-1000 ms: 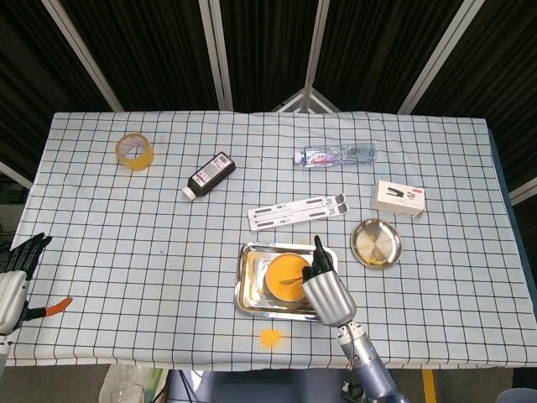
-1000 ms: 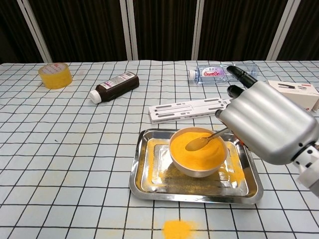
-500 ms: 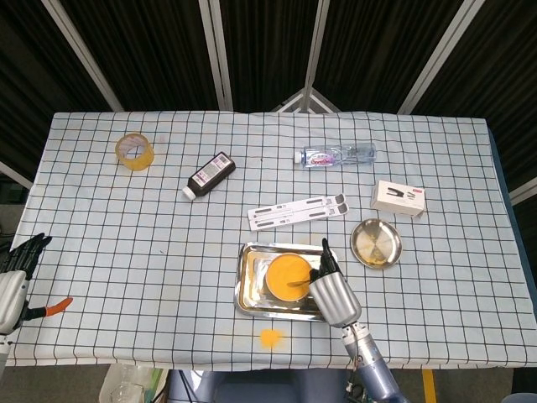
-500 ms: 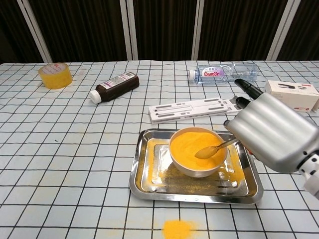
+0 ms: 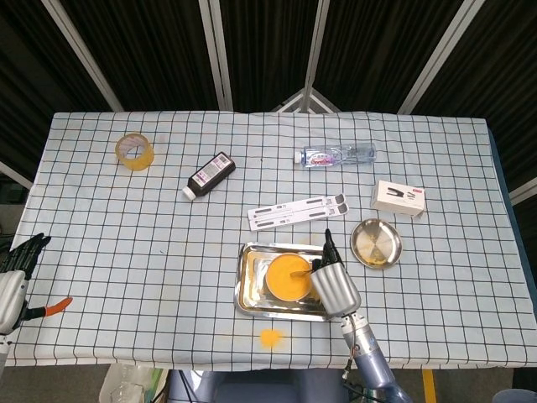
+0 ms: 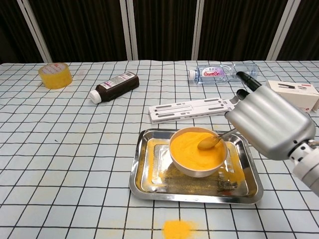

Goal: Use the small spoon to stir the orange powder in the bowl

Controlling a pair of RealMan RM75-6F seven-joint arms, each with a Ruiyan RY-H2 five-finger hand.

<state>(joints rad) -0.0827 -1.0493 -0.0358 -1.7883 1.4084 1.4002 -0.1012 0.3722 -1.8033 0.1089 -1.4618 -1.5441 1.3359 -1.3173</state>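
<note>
A white bowl (image 6: 197,152) (image 5: 288,277) full of orange powder stands in a steel tray (image 6: 144,181) (image 5: 249,295). My right hand (image 6: 269,123) (image 5: 335,285) is just right of the bowl and grips the handle of a small spoon (image 6: 211,142). The spoon's scoop rests on the powder at the bowl's right side. My left hand (image 5: 15,273) is at the table's far left edge, away from the tray, fingers together with nothing seen in them.
Spilled orange powder (image 6: 178,228) lies in front of the tray and inside it. Behind the tray lie a white folded stand (image 6: 192,108), a water bottle (image 6: 219,72), a dark bottle (image 6: 115,84), yellow tape (image 6: 55,75), a stapler box (image 6: 295,93) and a steel dish (image 5: 375,243).
My right hand has carried the spoon across the powder from the bowl's middle to its right side, shifting right and slightly back. The left hand has stayed put.
</note>
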